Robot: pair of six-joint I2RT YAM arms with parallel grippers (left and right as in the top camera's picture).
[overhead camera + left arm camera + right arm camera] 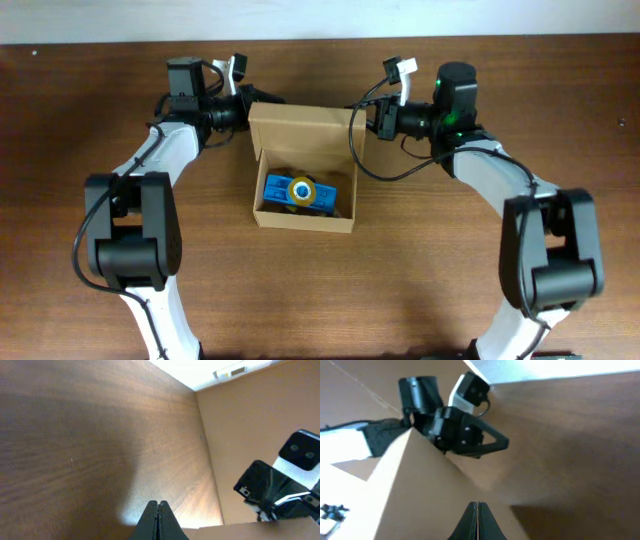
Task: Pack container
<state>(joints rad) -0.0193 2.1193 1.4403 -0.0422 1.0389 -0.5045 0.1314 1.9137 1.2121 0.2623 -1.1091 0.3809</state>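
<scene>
The container [300, 222] is a tan cardboard box at the table's middle. Its hinged flap lid [300, 125] stands open at the back. Inside lie a flat blue block [322, 197] and a yellow-rimmed round thing [300, 188] on top of it. My left gripper [262, 101] is shut at the flap's back left corner; in the left wrist view its tips [157, 503] are pressed together above a cardboard edge [235, 531]. My right gripper [362, 115] is shut at the flap's right edge; its tips [477, 504] lie against the flap [420, 490].
Brown wooden table [450, 260] all round the box. A white wall strip [320, 20] runs along the far edge. Each wrist view shows the other arm's gripper beyond the flap: the right one [280, 485], the left one [460, 435].
</scene>
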